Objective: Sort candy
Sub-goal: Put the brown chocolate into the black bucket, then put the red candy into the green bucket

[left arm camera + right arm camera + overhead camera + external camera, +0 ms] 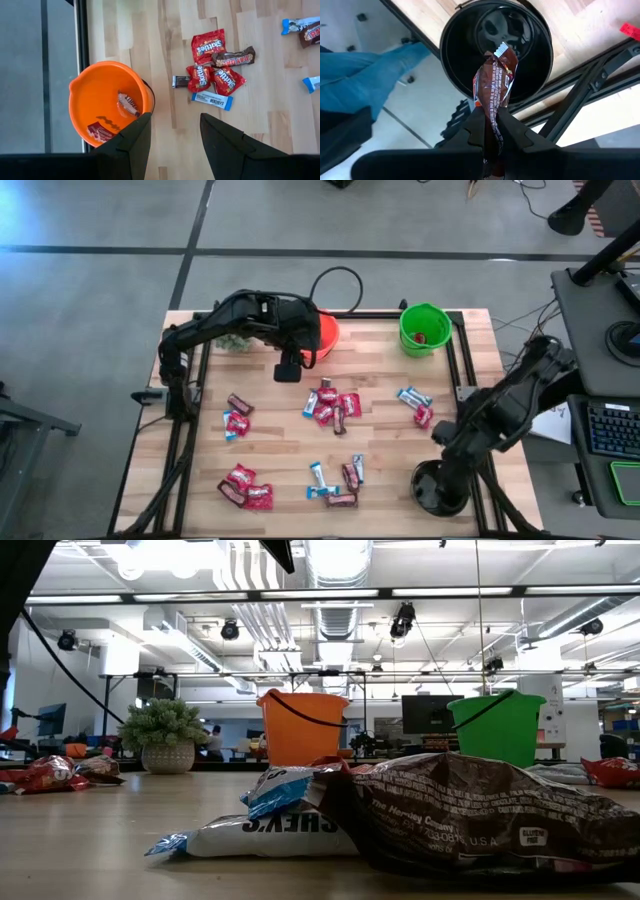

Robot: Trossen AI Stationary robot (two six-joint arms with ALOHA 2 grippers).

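Candy (330,406) lies in several small heaps on the wooden table: red packets, blue-and-white bars and brown bars. My left gripper (287,372) hangs open beside the orange bucket (107,97), which holds two sweets; its fingers (131,140) have nothing between them. At the table's near right corner my right gripper (492,131) is shut on a brown candy bar (493,82), above the mouth of a black bucket (440,486). A green bucket (422,328) stands at the far right. My right gripper pinches one end of the brown wrapper (492,116) between its two fingers. The fingers slant downward and lie along the bar. The rest of the bar sticks out past the fingertips, lifted clear, over the black bucket's opening (470,40).
A small green plant in a pot (165,736) stands at the far left of the table. Black frame rails (190,430) run along the table's left and right edges. A person's blue trouser leg (365,75) shows beyond the table's edge.
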